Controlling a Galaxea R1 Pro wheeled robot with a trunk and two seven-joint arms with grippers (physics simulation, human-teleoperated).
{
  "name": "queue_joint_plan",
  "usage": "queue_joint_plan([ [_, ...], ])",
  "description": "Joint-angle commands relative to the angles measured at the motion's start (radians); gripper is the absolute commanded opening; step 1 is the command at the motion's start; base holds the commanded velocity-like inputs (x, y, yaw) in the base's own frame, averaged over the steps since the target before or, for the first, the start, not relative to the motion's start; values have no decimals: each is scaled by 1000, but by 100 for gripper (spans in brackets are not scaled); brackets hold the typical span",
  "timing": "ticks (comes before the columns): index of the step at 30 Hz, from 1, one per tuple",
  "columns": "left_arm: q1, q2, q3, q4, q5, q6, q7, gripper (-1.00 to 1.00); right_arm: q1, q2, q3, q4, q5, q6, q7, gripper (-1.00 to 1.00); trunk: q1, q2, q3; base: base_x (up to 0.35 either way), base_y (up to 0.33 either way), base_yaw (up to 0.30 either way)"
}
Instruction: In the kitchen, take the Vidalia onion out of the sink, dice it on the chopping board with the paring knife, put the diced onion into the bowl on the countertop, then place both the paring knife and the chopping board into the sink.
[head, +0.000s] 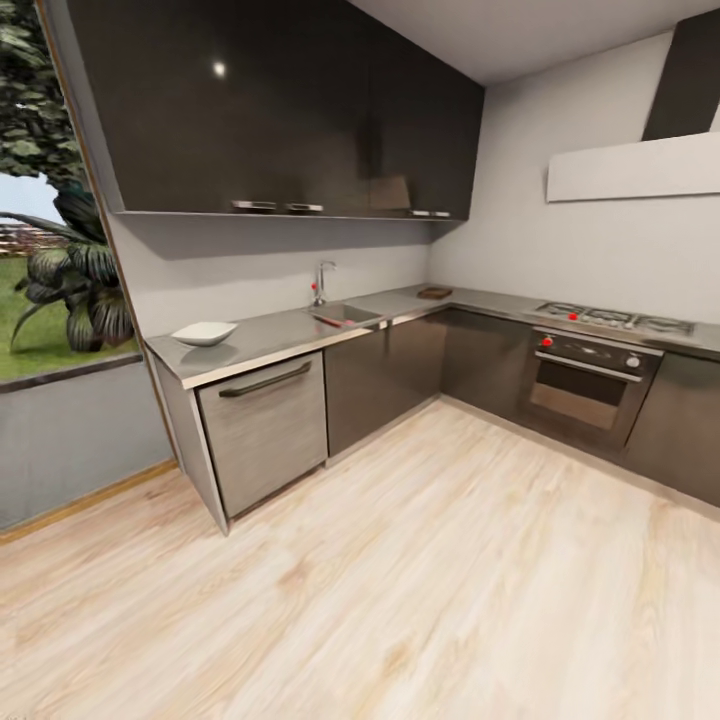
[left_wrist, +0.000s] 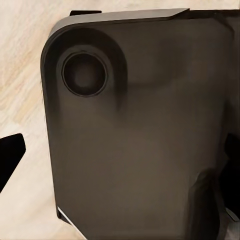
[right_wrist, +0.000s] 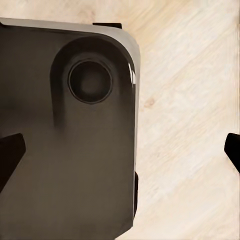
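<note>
Head view: L-shaped kitchen seen from across the pale wood floor (head: 430, 560). Grey steel countertop (head: 270, 335) runs along the back wall and turns right toward the gas hob (head: 615, 320) and the oven (head: 590, 385) below it. Sink (head: 345, 315) is set in the countertop, with the chrome faucet (head: 322, 280) behind it and a small red knob on the faucet. A slim reddish item lies at the sink's near edge, too small to identify; no onion can be made out at this distance. White bowl (head: 204, 333) sits on the countertop near its left end, well apart from the sink. Chopping board (head: 434, 293), dark brown, lies in the countertop's back corner, right of the sink. Steel-fronted dishwasher (head: 265, 425) sits under the bowl end. Dark glossy upper cabinets (head: 290, 110) hang above; window with plants at far left.

Left wrist view: looks down on a dark rounded robot base panel (left_wrist: 145, 140) with a round recess, wood floor beside it. 2 dark fingertips of the left gripper (left_wrist: 10, 155) poke in at opposite frame edges, spread wide.

Right wrist view: same kind of dark panel (right_wrist: 65, 150) over floor. 2 dark fingertips (right_wrist: 10, 155) of the right gripper (right_wrist: 120, 152) sit at opposite frame edges, spread wide, nothing between them.
</note>
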Motion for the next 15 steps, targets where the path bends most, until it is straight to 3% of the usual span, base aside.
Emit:
queue_joint_plan([
  [1, 0, 0, 0, -1, 0, -1, 0, 100, 0, 0, 0, 0, 0, -3, 0, 100, 1, 0, -1, 334, -161, 294],
  [15, 0, 3, 0, -1, 0, -1, 0, 100, 0, 0, -1, 0, 0, -3, 0, 100, 1, 0, -1, 322, -181, 289],
])
